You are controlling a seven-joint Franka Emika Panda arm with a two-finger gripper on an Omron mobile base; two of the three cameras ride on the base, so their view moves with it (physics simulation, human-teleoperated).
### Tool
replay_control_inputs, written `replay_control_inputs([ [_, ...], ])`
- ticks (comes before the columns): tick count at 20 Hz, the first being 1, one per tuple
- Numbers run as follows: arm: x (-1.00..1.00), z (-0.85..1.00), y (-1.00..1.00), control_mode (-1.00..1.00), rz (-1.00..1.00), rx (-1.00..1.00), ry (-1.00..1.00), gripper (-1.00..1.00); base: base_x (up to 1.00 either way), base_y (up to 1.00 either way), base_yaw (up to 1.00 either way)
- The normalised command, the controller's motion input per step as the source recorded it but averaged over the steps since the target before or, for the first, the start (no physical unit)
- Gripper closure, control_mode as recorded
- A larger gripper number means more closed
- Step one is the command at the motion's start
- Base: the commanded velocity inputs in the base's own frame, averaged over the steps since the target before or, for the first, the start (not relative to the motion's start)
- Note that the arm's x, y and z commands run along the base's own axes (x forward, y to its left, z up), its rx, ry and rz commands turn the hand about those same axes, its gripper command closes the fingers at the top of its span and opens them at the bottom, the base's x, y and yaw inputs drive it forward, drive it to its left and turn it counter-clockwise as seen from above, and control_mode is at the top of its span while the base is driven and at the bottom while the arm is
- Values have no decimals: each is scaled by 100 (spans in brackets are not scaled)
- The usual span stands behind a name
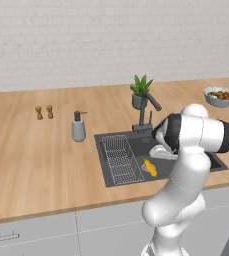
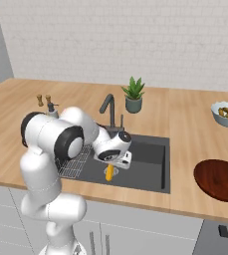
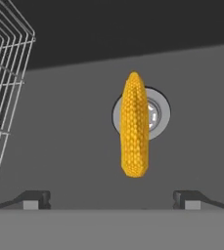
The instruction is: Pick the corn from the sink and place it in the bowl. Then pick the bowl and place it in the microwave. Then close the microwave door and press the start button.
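The yellow corn point(image 3: 134, 126) lies on the floor of the dark grey sink point(image 3: 196, 122), across the round steel drain point(image 3: 157, 114). It also shows as a small orange cob point(image 1: 150, 167) point(image 2: 109, 172) near the sink's front wall. My gripper point(image 3: 114, 199) hangs just above the cob, open, its two fingertips point(image 3: 35, 198) wide apart on either side with nothing between them. In the base views the white hand point(image 2: 116, 152) reaches down into the sink point(image 1: 136, 142). The reddish-brown bowl point(image 2: 220, 180) sits on the counter to the right of the sink.
A wire rack point(image 1: 120, 159) fills the sink's left part and rises at the left of the hand view point(image 3: 3, 93). The dark faucet point(image 1: 147, 111), a potted plant point(image 1: 140, 91), a soap dispenser point(image 1: 78, 127), two small shakers point(image 1: 44, 112) and a pale fruit bowl point(image 1: 220, 96) stand around the sink.
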Motion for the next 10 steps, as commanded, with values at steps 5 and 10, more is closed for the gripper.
replay_control_inputs([
  [5,13,-41,0,-100,0,0,0,-100,0,0,0],
  [10,14,-37,0,-100,0,0,0,-100,0,0,0],
])
